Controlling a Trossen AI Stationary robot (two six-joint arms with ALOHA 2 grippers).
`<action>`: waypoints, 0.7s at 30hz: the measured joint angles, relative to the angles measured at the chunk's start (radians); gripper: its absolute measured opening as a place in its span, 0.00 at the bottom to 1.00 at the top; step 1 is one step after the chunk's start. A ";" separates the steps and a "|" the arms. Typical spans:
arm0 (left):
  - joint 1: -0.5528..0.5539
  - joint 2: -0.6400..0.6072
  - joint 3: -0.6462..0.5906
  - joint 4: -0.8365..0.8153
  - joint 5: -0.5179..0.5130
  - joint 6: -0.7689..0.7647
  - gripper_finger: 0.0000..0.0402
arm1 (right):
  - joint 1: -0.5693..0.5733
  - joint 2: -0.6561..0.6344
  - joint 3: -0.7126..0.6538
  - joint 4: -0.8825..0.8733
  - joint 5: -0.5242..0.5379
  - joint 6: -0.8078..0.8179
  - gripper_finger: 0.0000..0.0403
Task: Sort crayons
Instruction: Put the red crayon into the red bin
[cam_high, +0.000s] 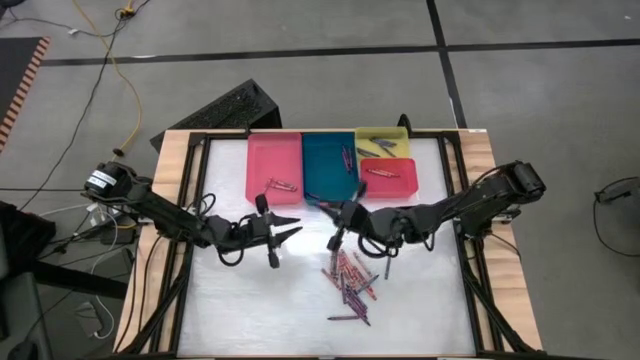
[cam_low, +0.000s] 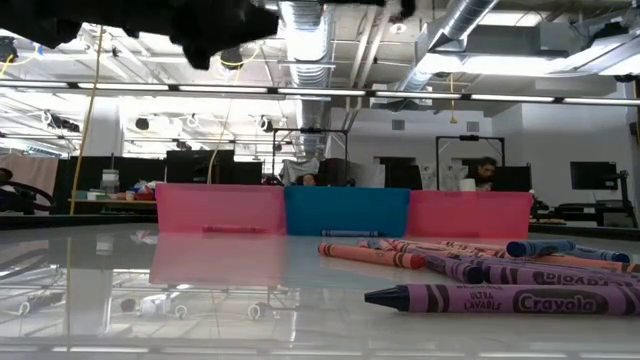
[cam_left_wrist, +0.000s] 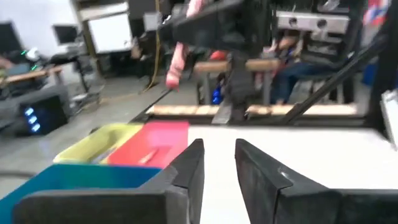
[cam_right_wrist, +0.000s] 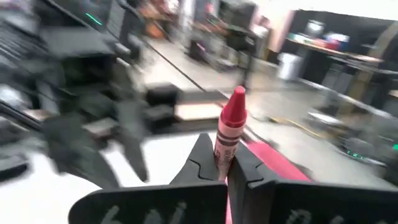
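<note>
The right gripper (cam_right_wrist: 225, 171) is pressed together on a single red crayon (cam_right_wrist: 230, 134), pinching its lower end so that the pointed tip stands up above the fingers. In the high view this gripper (cam_high: 338, 238) is raised over the white table (cam_high: 420, 300), just in front of the teal tray (cam_high: 328, 160) and just behind the pile of crayons (cam_high: 352, 275).

The left gripper (cam_high: 288, 231) sits over the table in front of the pink tray (cam_high: 274, 165), just beside the right gripper and facing it. Its two fingers (cam_left_wrist: 190, 168) stand slightly apart, with a narrow gap between them and nothing in that gap. In the left wrist view the red crayon (cam_left_wrist: 176, 62) shows hanging from the right gripper.

The loose crayons lie in a cluster on the table in front of the teal tray, with a few strays at the near edge of the cluster. In the low view the closest one is a purple crayon (cam_low: 500, 298), lying flat, with red and blue ones behind it.

Four trays stand in a row along the far edge of the table: pink, teal, then the yellow tray (cam_high: 383, 142) with the red tray (cam_high: 388, 175) directly in front of it. Each tray holds at least one crayon.
</note>
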 joint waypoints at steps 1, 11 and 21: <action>0.000 0.000 0.000 -0.028 -0.019 -0.010 0.22 | 0.001 -0.016 0.000 -0.055 0.047 0.008 0.01; 0.022 0.000 0.000 -0.231 -0.039 -0.192 0.34 | -0.092 -0.139 0.000 -0.976 0.230 0.594 0.01; 0.035 0.000 0.000 -0.259 0.022 -0.239 0.35 | -0.299 -0.079 -0.041 -1.384 0.090 0.835 0.02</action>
